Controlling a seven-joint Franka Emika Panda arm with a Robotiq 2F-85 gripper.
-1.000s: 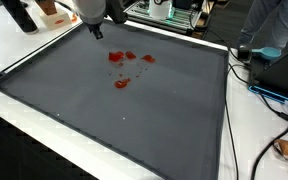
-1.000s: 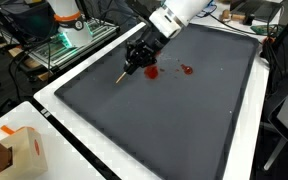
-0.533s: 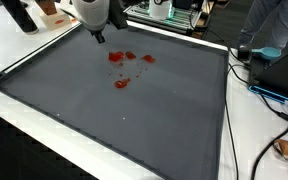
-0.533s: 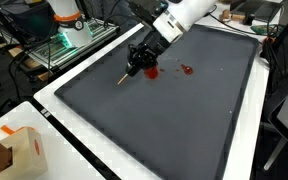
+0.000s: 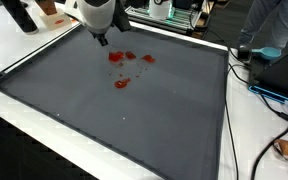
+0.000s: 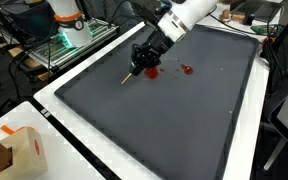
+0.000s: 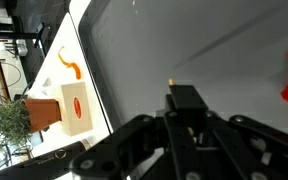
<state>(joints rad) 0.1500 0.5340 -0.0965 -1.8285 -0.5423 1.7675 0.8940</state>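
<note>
Claw: the claw (image 6: 141, 62) pinches a thin stick (image 6: 127, 77), tip low over the grey mat (image 6: 164, 120), just beside the red blotches (image 6: 152, 71).
Slip risk: a tip jammed into the mat could twist the stick loose.
Smear risk: dragging may spread the blotches, possibly wet.

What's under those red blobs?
A dark grey mat lies under the red blobs, with white table around its edge. Whatever is beneath the mat is covered. The gripper, holding a thin stick, hangs close by.
</note>
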